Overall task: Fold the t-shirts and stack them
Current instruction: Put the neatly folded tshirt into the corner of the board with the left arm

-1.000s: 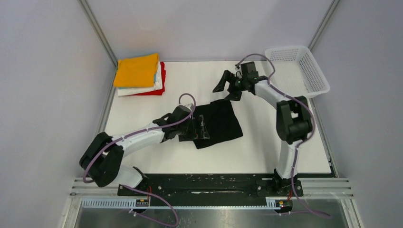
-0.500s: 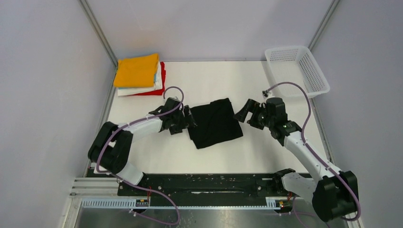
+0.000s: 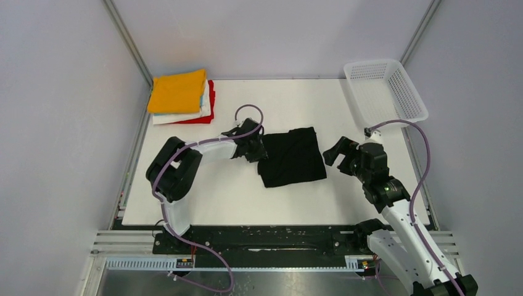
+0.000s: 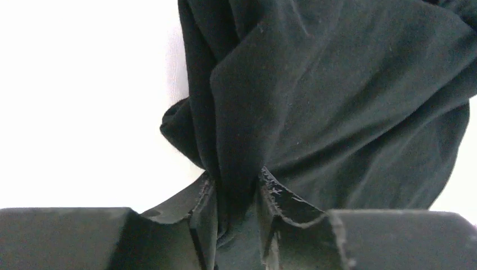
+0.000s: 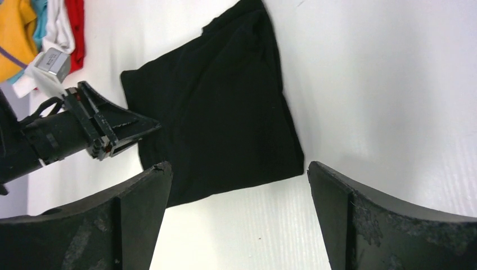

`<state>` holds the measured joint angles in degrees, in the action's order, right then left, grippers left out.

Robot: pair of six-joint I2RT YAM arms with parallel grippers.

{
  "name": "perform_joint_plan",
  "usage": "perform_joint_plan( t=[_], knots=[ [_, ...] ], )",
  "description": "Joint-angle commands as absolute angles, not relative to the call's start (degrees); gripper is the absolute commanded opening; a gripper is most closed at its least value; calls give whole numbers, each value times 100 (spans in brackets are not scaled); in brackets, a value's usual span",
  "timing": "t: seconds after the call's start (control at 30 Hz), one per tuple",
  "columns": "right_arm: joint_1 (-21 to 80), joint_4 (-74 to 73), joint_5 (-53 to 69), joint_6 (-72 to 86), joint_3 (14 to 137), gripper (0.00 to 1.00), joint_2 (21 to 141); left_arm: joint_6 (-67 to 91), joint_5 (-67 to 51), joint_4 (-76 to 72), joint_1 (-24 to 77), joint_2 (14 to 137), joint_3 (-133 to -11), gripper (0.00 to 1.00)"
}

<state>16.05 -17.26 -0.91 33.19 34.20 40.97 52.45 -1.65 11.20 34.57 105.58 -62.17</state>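
Left hand (image 4: 236, 188) is pinching a bunched left-edge fold of the soft black cloth t-shirt (image 3: 295, 157) lying folded mid-frame on the white counter (image 3: 247, 197), right hand (image 5: 239, 169) is hovering spread just right of it; light, floppy cloth, probably best gripped along the doubled edges.

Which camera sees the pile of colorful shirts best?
The top view: the whole pile shows, with nothing covering it. The right wrist view catches only its edge at the picture's corner. The left wrist view misses it and shows the black shirt instead.
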Motion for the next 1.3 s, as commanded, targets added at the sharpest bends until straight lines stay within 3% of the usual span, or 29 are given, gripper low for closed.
perform_joint_plan(
  t=[0.0, 0.07, 0.1, 0.3, 0.5, 0.7, 0.93, 1.27],
  knots=[
    [1582, -1930, -770, 3133, 3337, 99, 3850, 5275, 1121, 2398, 3537, 10986, -6815, 18],
    [1576, -1939, -819, 3102, 3318, 100, 3817, 5112, 1532, 2821, 3534, 11150, -7286, 2],
    [1574, -1933, -830, 3076, 3325, 100, 3819, 4986, 1690, 3003, 3538, 11230, -7529, 0],
    [1578, -1930, -1057, 2873, 3331, 99, 3920, 3322, 2891, 3358, 3518, 11405, -8501, 0],
    [1576, -1837, -1156, 2723, 3353, 100, 4067, 1444, 4880, 3478, 3363, 11425, -9199, 0],
    [1574, -1666, -1100, 2662, 3362, 100, 4250, -194, 4804, 2412, 2739, 11235, -9426, 0],
    [1573, -1628, -1279, 2556, 3383, 100, 4405, -1006, 4347, 2358, 1950, 11380, -10462, 0],
    [1578, -1564, -1363, 2511, 3491, 99, 4858, -1994, 4580, 2613, 1402, 12228, -12338, 0]
  ],
)
